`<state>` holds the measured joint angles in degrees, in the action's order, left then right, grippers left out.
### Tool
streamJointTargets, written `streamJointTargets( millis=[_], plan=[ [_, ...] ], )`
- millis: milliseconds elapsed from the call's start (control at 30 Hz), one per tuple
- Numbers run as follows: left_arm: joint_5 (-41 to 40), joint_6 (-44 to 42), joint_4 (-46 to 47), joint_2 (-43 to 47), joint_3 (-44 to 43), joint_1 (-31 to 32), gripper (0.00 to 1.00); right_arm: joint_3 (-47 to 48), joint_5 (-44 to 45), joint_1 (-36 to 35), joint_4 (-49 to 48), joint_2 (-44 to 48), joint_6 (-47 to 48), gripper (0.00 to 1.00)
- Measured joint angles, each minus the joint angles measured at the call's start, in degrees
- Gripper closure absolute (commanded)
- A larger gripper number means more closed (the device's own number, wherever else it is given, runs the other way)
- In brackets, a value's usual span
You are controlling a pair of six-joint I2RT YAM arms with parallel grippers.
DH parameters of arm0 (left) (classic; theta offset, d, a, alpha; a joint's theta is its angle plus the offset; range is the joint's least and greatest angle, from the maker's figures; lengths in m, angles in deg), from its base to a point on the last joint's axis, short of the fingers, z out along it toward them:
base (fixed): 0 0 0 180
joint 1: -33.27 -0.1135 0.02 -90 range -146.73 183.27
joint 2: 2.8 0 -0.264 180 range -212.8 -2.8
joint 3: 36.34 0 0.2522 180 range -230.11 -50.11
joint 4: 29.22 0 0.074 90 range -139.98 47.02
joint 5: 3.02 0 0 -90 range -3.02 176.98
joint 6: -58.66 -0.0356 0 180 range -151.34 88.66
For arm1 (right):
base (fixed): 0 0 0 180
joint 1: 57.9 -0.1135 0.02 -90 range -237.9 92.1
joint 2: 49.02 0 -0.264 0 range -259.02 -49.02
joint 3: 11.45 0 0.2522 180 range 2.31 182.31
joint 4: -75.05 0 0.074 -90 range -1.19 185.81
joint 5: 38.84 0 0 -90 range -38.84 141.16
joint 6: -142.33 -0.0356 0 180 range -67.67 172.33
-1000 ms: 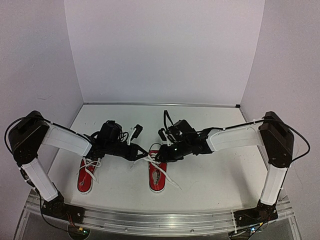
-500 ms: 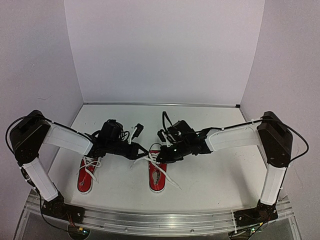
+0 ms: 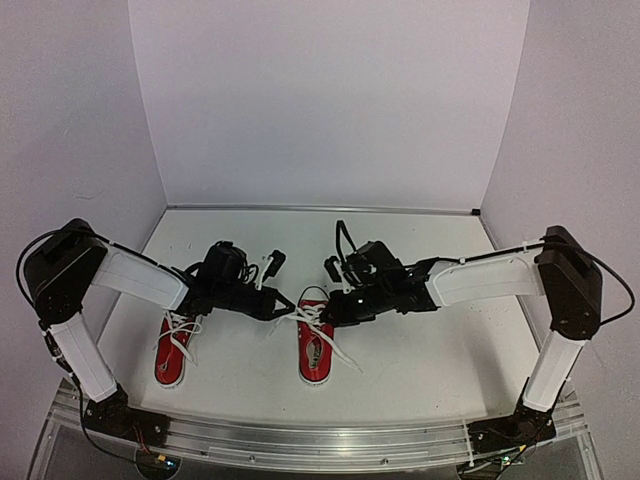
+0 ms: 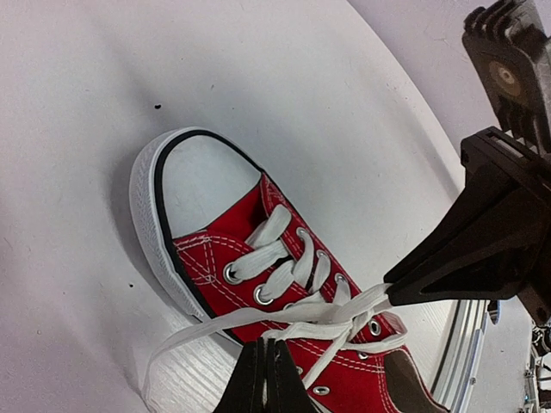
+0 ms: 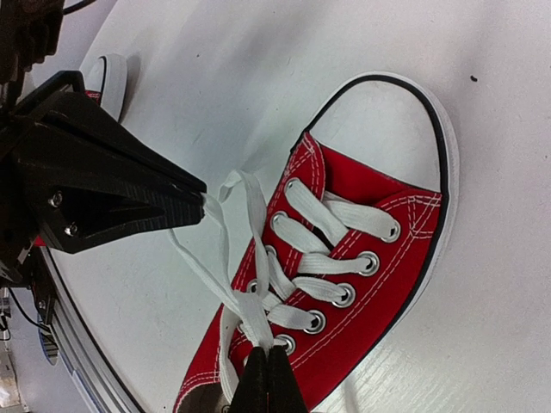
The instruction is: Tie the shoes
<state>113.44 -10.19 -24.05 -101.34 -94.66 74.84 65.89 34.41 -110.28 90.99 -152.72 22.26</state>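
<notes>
The red canvas shoe [image 3: 314, 352] with its smooth white rubber toe cap lies on the desk [image 3: 430, 350]. Directly over it, the left gripper [image 3: 290, 311] and the right gripper [image 3: 328, 314] are both fully closed, each pinching its flat white lace [image 4: 258, 315].

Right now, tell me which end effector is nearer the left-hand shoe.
Left. Left end effector: between the left-hand shoe and the other shoe. Right end effector: at the other shoe's far side.

Left shoe [image 3: 170, 352] is on the table [image 3: 430, 355] by its near-left corner, middle shoe [image 3: 314, 350] halfway along the near edge. Left gripper [image 3: 289, 309] and right gripper [image 3: 334, 313] flank its laces [image 3: 312, 318].
</notes>
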Motion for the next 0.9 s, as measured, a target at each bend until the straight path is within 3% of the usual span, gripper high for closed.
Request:
streamJointTargets(
  millis=[233,300,367,467,667,900],
  plan=[
    [-2.17,-0.47,-2.48,-0.09,-0.02,0.00,0.96,-0.01,-0.61,0.00,-2.23,0.00,-0.59,1.00],
    [-2.38,-1.07,-2.88,-0.05,0.00,0.00,0.87,-0.03,-0.82,0.00,-2.52,0.00,-0.73,1.00],
    [-2.78,-2.00,-3.16,0.54,0.20,0.00,0.71,-0.09,-0.98,0.00,-2.67,0.00,-0.89,1.00],
    [-4.07,-3.49,-3.15,4.12,1.89,0.00,0.60,-0.32,-1.14,0.00,-2.93,0.00,-1.10,1.00],
    [-7.10,-9.68,-1.97,15.81,6.40,0.00,0.59,-0.63,-1.43,0.00,-3.41,-0.04,-1.47,1.00],
    [-8.10,-28.06,-1.11,22.62,9.37,4.03,0.63,-0.64,-1.60,0.00,-4.06,-0.29,-1.99,1.00]
  ],
)
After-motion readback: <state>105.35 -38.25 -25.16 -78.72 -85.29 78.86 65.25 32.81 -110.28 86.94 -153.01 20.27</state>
